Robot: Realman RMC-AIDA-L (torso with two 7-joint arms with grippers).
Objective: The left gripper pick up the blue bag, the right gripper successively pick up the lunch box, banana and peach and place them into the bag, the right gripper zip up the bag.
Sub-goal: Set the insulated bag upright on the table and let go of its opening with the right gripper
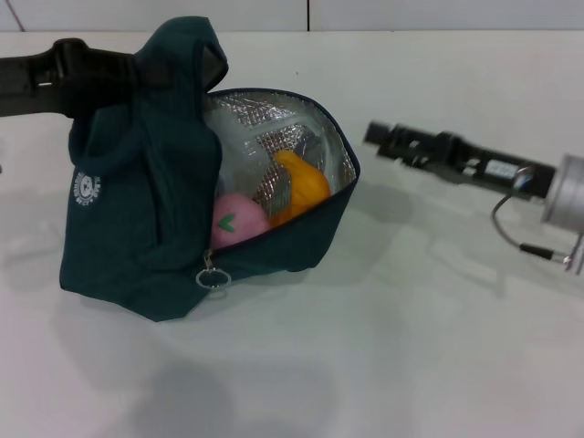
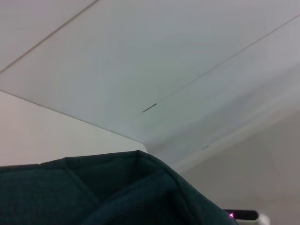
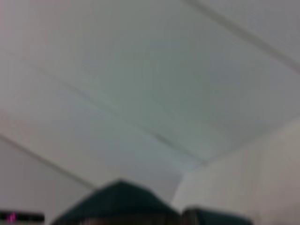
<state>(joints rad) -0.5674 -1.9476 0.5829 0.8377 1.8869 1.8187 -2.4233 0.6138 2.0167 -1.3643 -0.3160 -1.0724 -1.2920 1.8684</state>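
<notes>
peach (image 1: 235,222) and banana (image 1: 301,185) sit inside the blue bag (image 1: 137,228), left gripper (image 1: 151,71) pinching its top; right gripper (image 1: 376,134), can't tell if spread, probably goes for the bag's open mouth next

The left end effector (image 1: 137,68) is matte black, on a thick black arm. The right end effector (image 1: 379,135) is a slim black claw with a small white label, a thin grey looped cable, and a silver cylindrical wrist.
</notes>
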